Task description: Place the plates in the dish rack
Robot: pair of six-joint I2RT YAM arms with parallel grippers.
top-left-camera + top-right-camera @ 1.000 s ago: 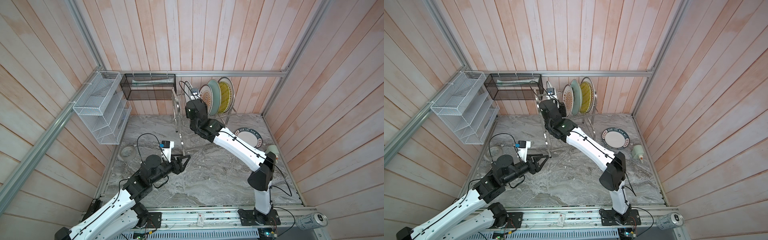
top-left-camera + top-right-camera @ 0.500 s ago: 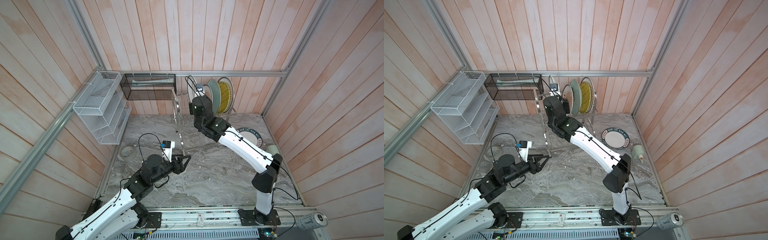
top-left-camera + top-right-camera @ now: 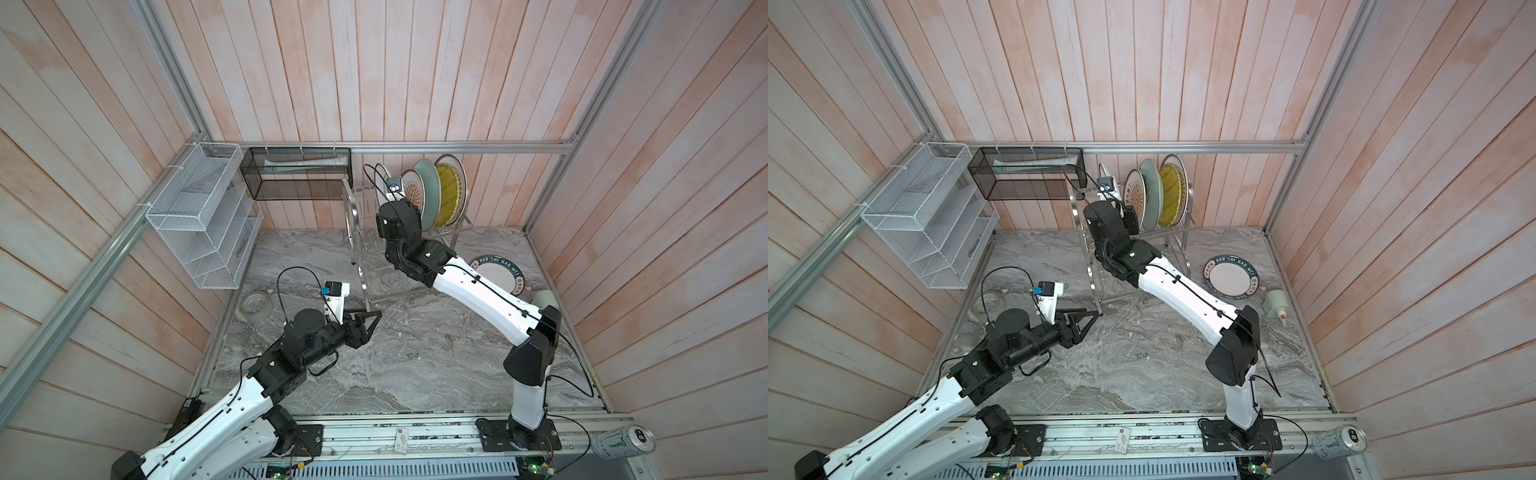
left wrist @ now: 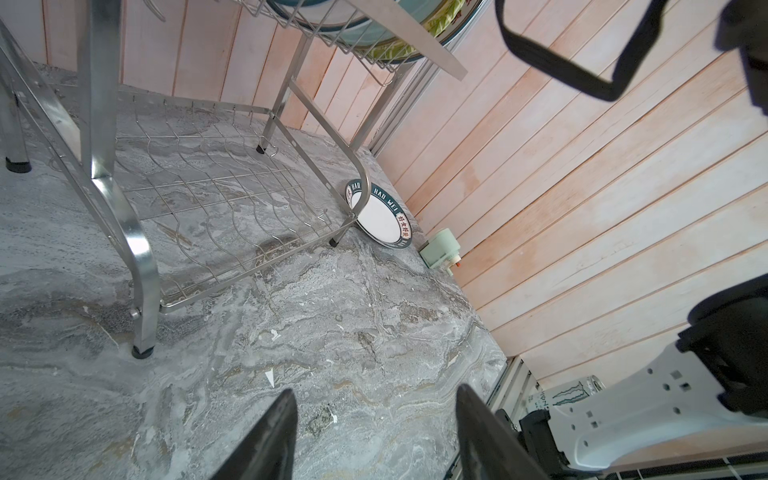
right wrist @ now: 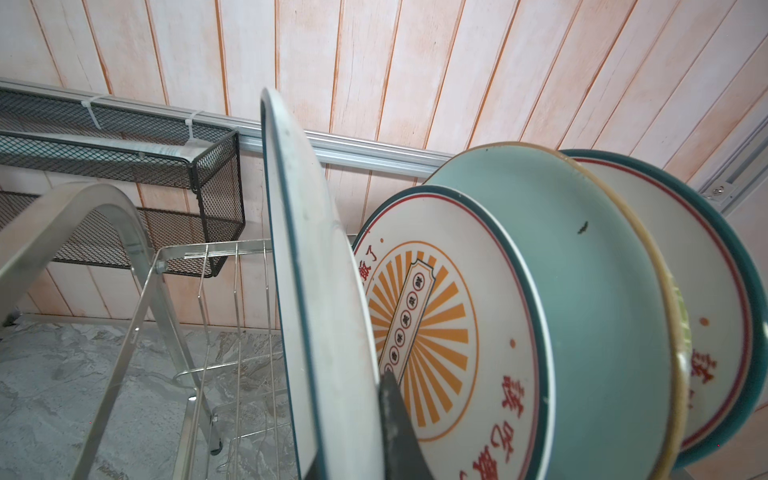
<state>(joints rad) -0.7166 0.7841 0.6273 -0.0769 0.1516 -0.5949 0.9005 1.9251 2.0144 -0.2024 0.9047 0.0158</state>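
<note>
Pale wood-plank walls (image 3: pixel 415 75) close in a grey marbled surface (image 3: pixel 415 353). Taking the far wall as 12 o'clock in both top views, a white mesh organizer (image 3: pixel 199 216) hangs on the side wall at 10 o'clock. A tape roll (image 3: pixel 255 305) lies on the surface below it at 9 o'clock. A black mesh basket (image 3: pixel 297 176) is fixed to the far wall at 11 o'clock.

The left gripper (image 3: pixel 370 322) hangs well above the surface near the middle. Its jaws are apart with nothing between them, and its tips are well above the front foot of the dish rack (image 3: pixel 357 232).

The dish rack stands at 12 to 1 o'clock against the far wall. On its upper tier the right gripper (image 5: pixel 357 419) is clamped on the lower edge of a white plate (image 5: pixel 316 291). That plate is held upright at the 9 o'clock end of the row; I cannot tell whether its edge sits between the prongs. Next along, slightly apart from it, stands a sunburst plate (image 5: pixel 436 332). After it come a pale green plate (image 5: pixel 582 291), a yellow plate (image 3: pixel 449 193) and a second sunburst plate (image 5: pixel 715 311), packed close and leaning together.

A lettered plate (image 3: pixel 1231 276) lies flat on the surface at 2 o'clock, beside the rack's feet. A pale green bottle (image 3: pixel 1276 301) lies on its side just beyond it, by the side wall. A can (image 3: pixel 621 442) lies on the front rail at 4 o'clock.
</note>
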